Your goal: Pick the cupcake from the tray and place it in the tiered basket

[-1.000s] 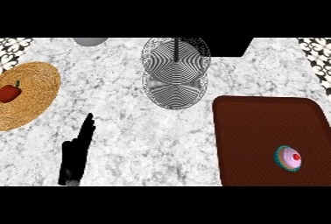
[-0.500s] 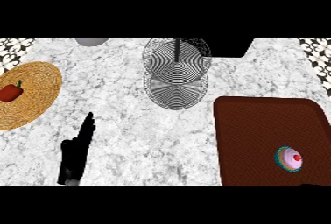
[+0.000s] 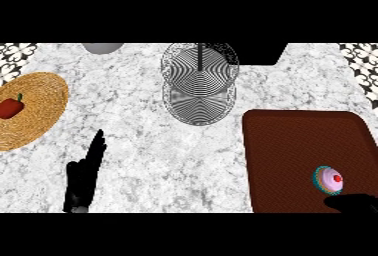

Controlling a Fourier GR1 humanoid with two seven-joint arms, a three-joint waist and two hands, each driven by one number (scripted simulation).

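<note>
Setting: home kitchen. Evidence: white-grey marble counter (image 3: 148, 150); patterned black-and-white tiling at both far corners; wire tiered basket (image 3: 199, 82) far beyond the left hand's fingers (image 3: 94, 150); woven round mat (image 3: 33, 112) bearing a red pepper (image 3: 10, 107), left of those fingers; brown serving tray (image 3: 295, 145) carrying a cupcake (image 3: 330, 179), well to their right.

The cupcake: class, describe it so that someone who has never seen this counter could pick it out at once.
Start at the large brown tray on the right side of the marble counter. Near the tray's lower right corner sits the cupcake, just above the robot's right hand. It is the only thing on the tray: small and round, with a teal wrapper, pink frosting and a red dot on top.
</note>
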